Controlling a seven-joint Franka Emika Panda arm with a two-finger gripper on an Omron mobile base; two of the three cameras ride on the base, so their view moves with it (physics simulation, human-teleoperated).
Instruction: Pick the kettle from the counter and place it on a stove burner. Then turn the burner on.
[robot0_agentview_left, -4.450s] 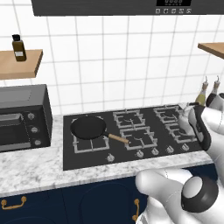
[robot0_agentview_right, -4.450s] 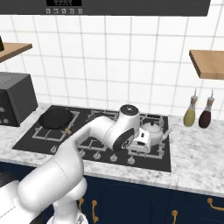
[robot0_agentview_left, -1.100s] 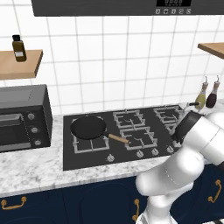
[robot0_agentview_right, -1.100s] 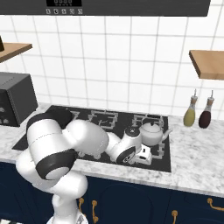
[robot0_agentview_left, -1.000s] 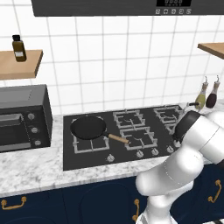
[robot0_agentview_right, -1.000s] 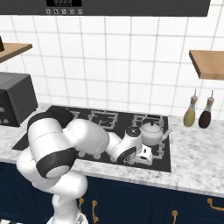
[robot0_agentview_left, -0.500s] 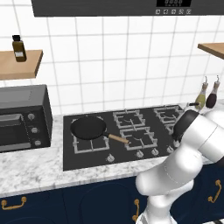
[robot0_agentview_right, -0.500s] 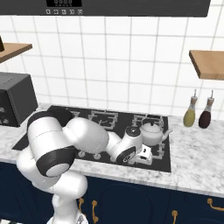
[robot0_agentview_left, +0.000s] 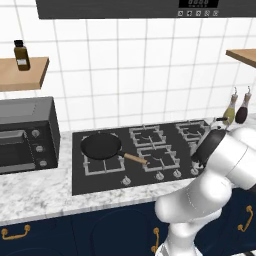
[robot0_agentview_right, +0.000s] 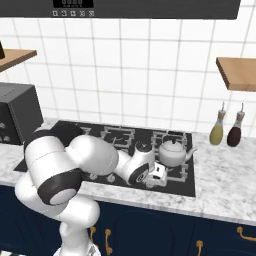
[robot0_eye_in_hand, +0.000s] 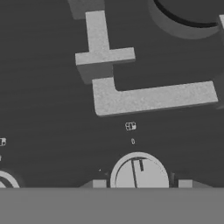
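The two-finger gripper (robot0_agentview_right: 159, 176) hangs low over the front edge of the black cooktop, just above a round grey burner knob (robot0_eye_in_hand: 139, 172). Its fingers are barely visible, so its opening cannot be told, and nothing shows held. The squat silver-white kettle (robot0_agentview_right: 173, 151) sits on the grey stove burner (robot0_agentview_right: 181, 169), just behind the gripper.

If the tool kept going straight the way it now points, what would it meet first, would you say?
Most likely the round grey stove knob sitting between the tool's fingertips, on the black glass cooktop; how near it is cannot be judged.
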